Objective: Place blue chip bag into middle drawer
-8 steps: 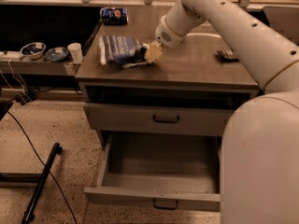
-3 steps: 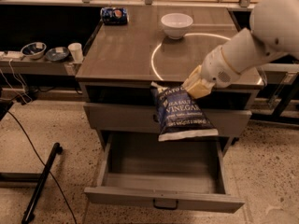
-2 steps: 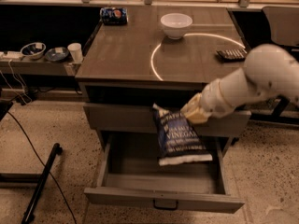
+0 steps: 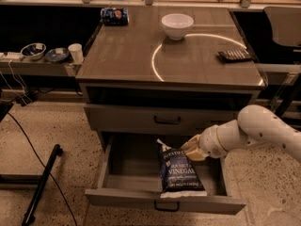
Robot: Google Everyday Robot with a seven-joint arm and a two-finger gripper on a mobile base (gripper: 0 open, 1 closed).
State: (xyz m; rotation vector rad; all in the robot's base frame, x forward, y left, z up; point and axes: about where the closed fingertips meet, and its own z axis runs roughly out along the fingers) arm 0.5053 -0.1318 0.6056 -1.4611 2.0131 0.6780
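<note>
The blue chip bag [image 4: 181,172] is dark blue with white lettering. It is tilted over the open middle drawer [image 4: 141,197], its lower sealed end over the drawer's front edge. My gripper [image 4: 192,149] is low in front of the cabinet, over the drawer's right half, and is shut on the bag's upper right corner. My white arm [image 4: 256,131] reaches in from the right. The like grey drawer [image 4: 168,120] just above is closed.
On the cabinet top are a white bowl [image 4: 177,25], a small blue can [image 4: 114,16] at the back left and a dark flat device [image 4: 234,55] at the right. A side shelf at left holds bowls [image 4: 33,51] and a cup [image 4: 75,52]. A black stand leg [image 4: 42,182] and cables lie on the floor.
The gripper has carried the bag from the cabinet top, down past the cabinet's front, to the open drawer. The bag's lower end now is over the drawer's front edge.
</note>
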